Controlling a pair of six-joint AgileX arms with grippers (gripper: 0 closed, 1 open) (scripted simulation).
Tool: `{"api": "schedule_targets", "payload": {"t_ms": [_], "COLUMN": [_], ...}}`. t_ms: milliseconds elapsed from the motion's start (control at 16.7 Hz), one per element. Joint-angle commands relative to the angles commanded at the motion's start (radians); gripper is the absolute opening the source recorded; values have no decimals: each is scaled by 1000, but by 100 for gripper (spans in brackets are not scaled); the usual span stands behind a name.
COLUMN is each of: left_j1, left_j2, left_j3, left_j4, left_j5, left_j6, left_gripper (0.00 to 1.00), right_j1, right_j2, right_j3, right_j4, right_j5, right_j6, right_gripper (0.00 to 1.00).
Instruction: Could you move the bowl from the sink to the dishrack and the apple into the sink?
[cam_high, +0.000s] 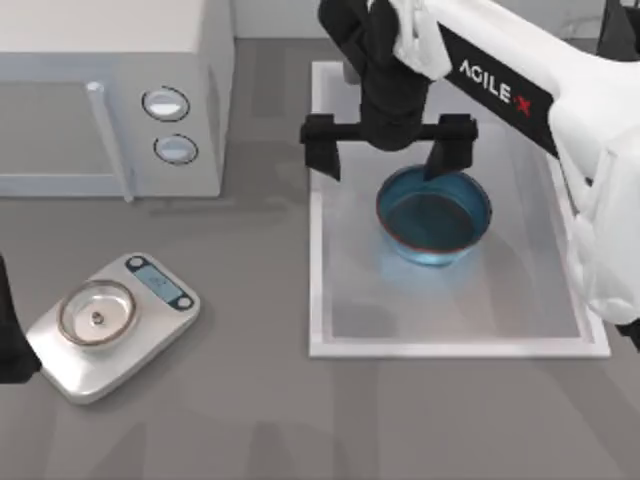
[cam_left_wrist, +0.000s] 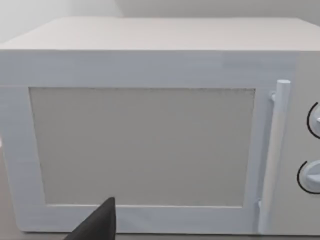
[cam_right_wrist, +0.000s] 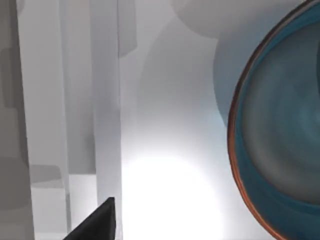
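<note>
1. The bowl (cam_high: 434, 215) sits inside the sink (cam_high: 330, 340), near its middle; it is round and glossy blue, with a dark inside and a thin reddish-brown rim.
2. The right wrist view brings that rim close: a fine copper-coloured edge on the bowl (cam_right_wrist: 280, 145), curving above the pale, smooth sink floor (cam_right_wrist: 170, 150), which carries a bright glare.
3. The right tool (cam_high: 390, 150) hangs over the far edge of the bowl, released, its two black fingers spread wide; the right finger reaches the bowl's far rim, the left one stands over the sink floor, apart from the bowl.
4. The sink is a flat white rectangle with a raised rim, at the right of the grey desk (cam_high: 250, 420).
5. At the far left stands a white boxy microwave (cam_high: 110, 90); the left wrist view shows its door, bar handle and knobs head-on (cam_left_wrist: 145, 145).
6. Near left lies a silvery scale (cam_high: 110, 320) with a round shiny pan.
7. The left arm is parked at the left edge; whether its tool is released I cannot tell.
</note>
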Motion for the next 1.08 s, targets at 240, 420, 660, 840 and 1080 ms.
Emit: {"api": "schedule_targets", "payload": {"t_ms": [240,420,660,840,1080], "left_j1": [0,0,0,0,0], "left_j2": [0,0,0,0,0], "left_j3": [0,0,0,0,0], "left_j4": [0,0,0,0,0], "left_j5": [0,0,0,0,0], "left_j6": [0,0,0,0,0], "left_gripper": [100,100,100,100,100], "right_j1": [-6,-13,-14,-14,-14], "right_j2": [92,158,168,168,168], "right_j3": [-11,-21,-23,-23,-23], "right_j4": [106,182,194,194,194], "right_j5": [0,0,0,0,0], "right_j6": [-9,-14,-15,-15,-15], "right_gripper": [100,100,100,85,55]}}
